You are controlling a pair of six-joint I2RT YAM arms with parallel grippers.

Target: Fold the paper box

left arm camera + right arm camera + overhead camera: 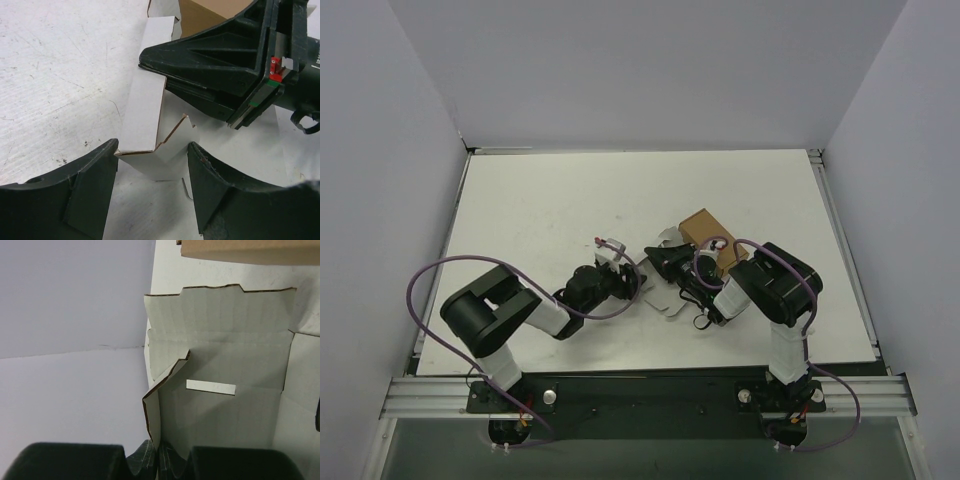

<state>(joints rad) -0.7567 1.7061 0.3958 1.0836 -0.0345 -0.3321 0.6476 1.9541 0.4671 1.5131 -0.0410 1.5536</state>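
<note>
The paper box [666, 304] lies as a white card blank mid-table, between the two arms. One long flap [142, 105] of it stands up. My right gripper [159, 454] is shut on the edge of this flap, pinching the card between its fingertips; it is the black wedge [200, 60] in the left wrist view. My left gripper [153, 146] is open and straddles the flap's near end, whose corner and bent tab [180, 132] touch both fingers. The panel has a narrow slot [210, 386] and a notched far edge.
A small closed brown cardboard box [705, 230] stands just behind the blank, close to the right gripper. White walls enclose the table [540, 200] on three sides. Purple cables loop over both arms.
</note>
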